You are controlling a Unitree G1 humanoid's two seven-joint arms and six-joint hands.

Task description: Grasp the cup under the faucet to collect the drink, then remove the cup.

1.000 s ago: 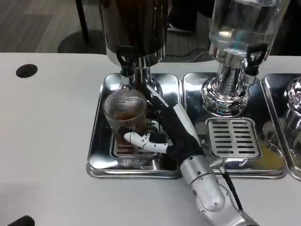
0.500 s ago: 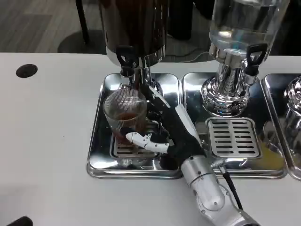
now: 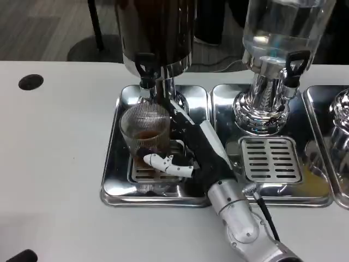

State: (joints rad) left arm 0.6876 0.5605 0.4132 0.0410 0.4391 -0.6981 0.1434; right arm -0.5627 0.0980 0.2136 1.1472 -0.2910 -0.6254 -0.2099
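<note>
Cup (image 3: pixel 145 130), a ribbed clear glass with brown drink in its bottom, stands on the steel drip tray (image 3: pixel 112 183) directly under the black faucet (image 3: pixel 146 68) of the dark dispenser (image 3: pixel 155 33). Right hand (image 3: pixel 185 150) grasps the cup from its right side, a white finger crossing in front of the cup's base on the tray's grille. To the right of the cup's tray sits a second tray (image 3: pixel 271 159) beneath a clear dispenser (image 3: pixel 279 33).
</note>
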